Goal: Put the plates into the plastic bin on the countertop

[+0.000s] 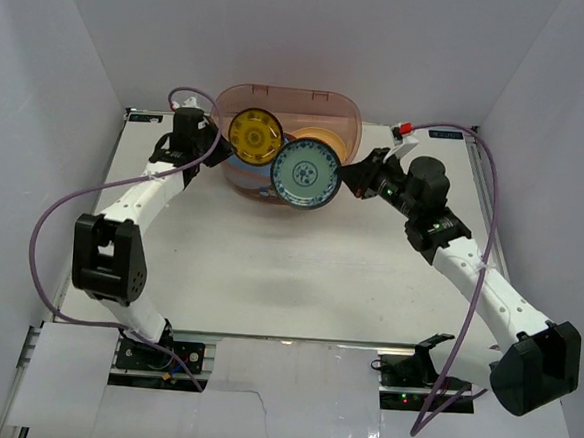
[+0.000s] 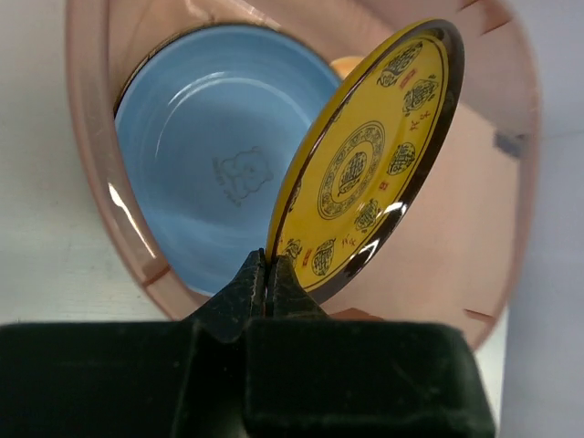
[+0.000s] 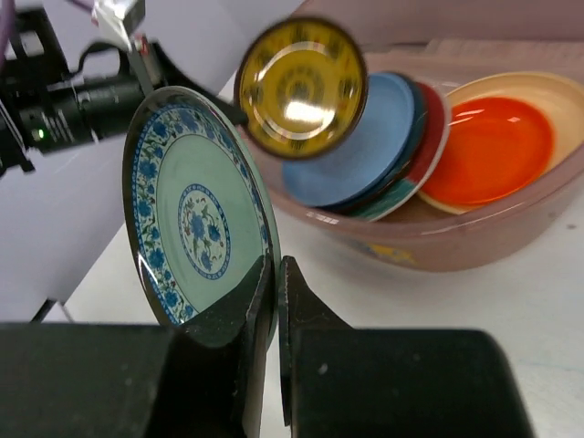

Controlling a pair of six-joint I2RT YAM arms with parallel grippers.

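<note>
Left gripper (image 1: 220, 140), seen from above, clamps the yellow plate (image 1: 255, 134) by its rim, tilted over the bin (image 1: 291, 94) at the far edge of the countertop (image 1: 298, 270). Right gripper (image 1: 353, 176) clamps the patterned plate (image 1: 304, 174) likewise, above the near wall. Left wrist: the rim grip probably lets the plate tip onto the blue plate (image 2: 214, 173) below. Right wrist: an orange plate (image 3: 493, 137) lies inside the bin.

The left plate (image 1: 255, 134) hangs over the plastic bin (image 1: 335, 107), right plate (image 1: 305, 174) at its near rim, other plates (image 3: 493, 137) inside.
</note>
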